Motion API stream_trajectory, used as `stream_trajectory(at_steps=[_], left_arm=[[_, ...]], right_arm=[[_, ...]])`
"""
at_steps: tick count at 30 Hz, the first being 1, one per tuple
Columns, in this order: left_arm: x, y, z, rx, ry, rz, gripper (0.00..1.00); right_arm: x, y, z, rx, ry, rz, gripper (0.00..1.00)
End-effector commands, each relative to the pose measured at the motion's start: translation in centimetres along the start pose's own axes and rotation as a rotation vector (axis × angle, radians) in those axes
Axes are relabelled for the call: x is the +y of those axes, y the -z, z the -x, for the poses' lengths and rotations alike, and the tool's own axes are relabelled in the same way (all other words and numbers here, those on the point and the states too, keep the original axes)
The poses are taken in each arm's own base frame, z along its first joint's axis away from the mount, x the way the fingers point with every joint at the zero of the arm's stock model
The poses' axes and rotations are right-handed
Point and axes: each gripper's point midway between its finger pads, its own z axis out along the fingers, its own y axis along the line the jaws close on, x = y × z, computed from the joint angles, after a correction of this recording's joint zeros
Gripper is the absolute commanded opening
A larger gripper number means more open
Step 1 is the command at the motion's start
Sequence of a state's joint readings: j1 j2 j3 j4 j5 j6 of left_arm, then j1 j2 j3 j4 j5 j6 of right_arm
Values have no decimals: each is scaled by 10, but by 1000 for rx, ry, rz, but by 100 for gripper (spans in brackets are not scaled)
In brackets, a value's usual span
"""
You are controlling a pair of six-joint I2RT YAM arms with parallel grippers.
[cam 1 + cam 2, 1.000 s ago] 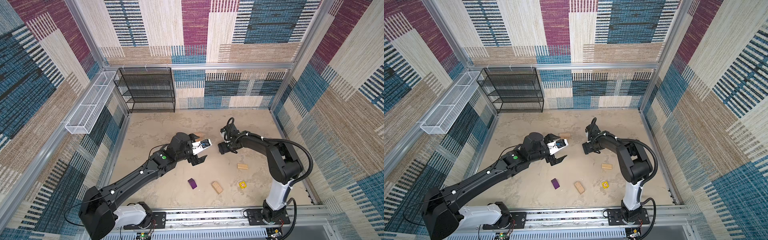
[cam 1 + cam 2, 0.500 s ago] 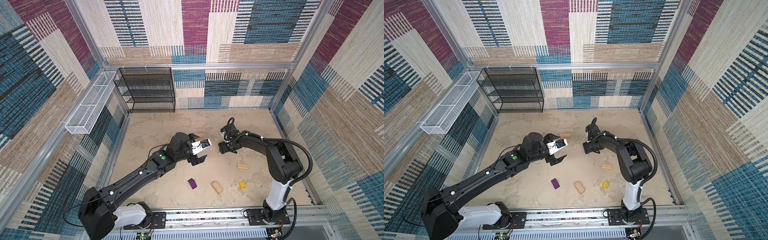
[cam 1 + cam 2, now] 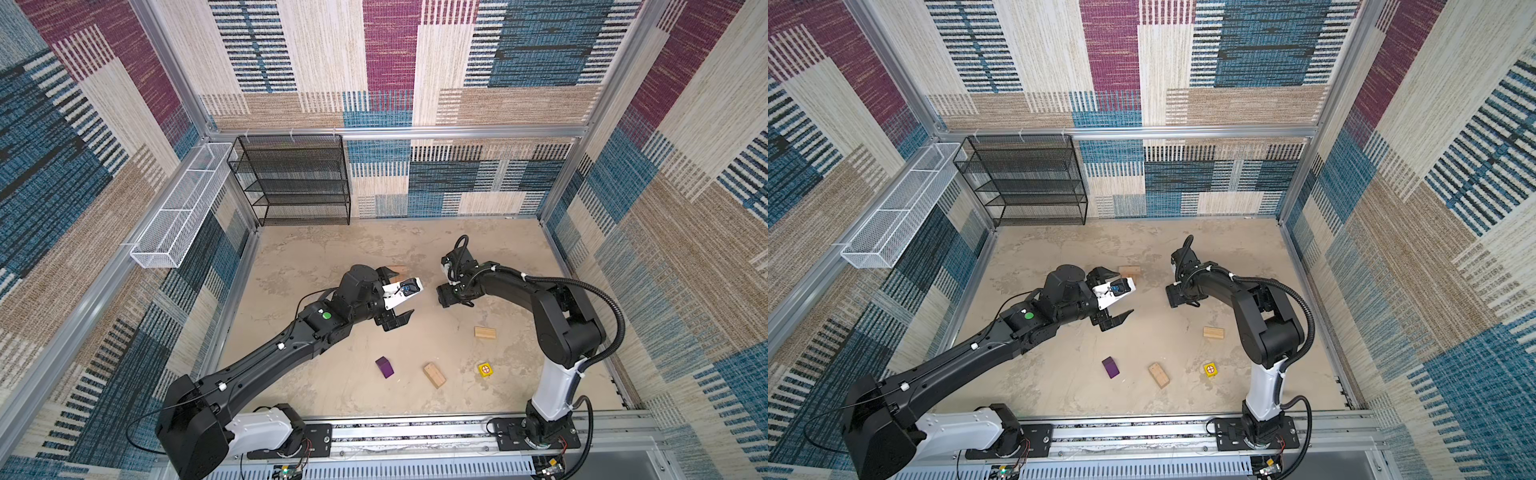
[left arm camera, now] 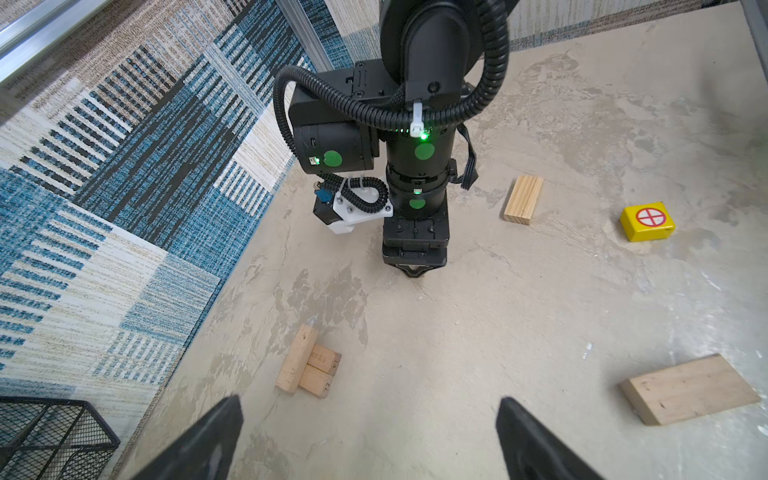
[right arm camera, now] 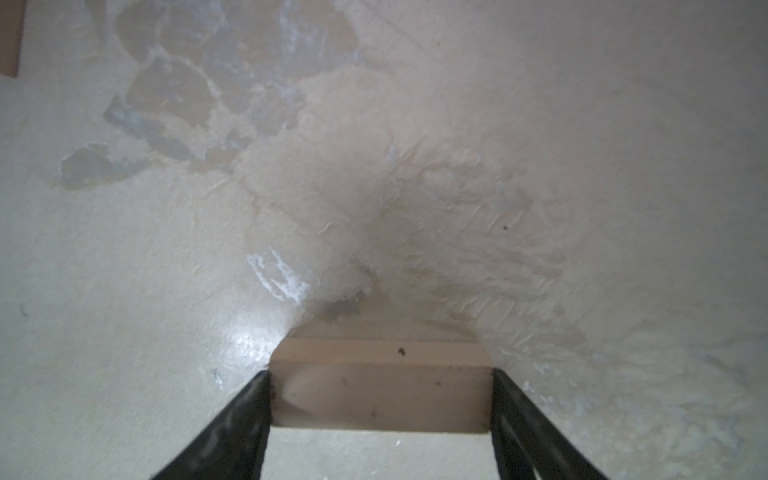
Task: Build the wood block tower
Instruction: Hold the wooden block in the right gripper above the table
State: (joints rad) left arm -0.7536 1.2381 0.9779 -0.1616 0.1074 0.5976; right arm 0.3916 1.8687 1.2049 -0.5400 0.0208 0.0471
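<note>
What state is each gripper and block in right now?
left gripper: open, empty.
right gripper: shut on held tan wooden brick.
cluster of three tan wooden bricks: touching, on floor.
tan wooden brick by right arm: loose, flat.
angled tan wooden brick: loose, flat.
yellow printed cube: loose.
purple house-shaped block: loose on floor.

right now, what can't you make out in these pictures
1. Tan brick, clamped by the right gripper: hidden under it in both top views; lifted or resting, unclear in the right wrist view.
2. Brick stack: left gripper partly covers it in a top view; end stamps too small, left wrist view.
3. Tan sliver: cut off by the right wrist view's edge.
</note>
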Motion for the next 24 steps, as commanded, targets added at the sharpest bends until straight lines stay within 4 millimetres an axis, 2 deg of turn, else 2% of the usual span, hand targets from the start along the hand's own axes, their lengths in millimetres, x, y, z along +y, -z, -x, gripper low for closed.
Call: stream_trajectory(at_steps=[1,4,13,18,24], left_arm=[[3,1,3,-12,10,14,100],[3,1,4,-13,10,14,100],[3,2,4,-15,11,13,100],[3,2,4,-15,11,14,100],[4,3,4,-14,11,15,100]], right_arm=[[-3,-2,-3,15,-12,-19,79],[-3,-3,-5,13,-21,-19,85],[0,-2,-4,10,-27,-1,77],[-4,-2,-4,13,-30,-22,88],[-4,0,-2,11,-29,-22,85]])
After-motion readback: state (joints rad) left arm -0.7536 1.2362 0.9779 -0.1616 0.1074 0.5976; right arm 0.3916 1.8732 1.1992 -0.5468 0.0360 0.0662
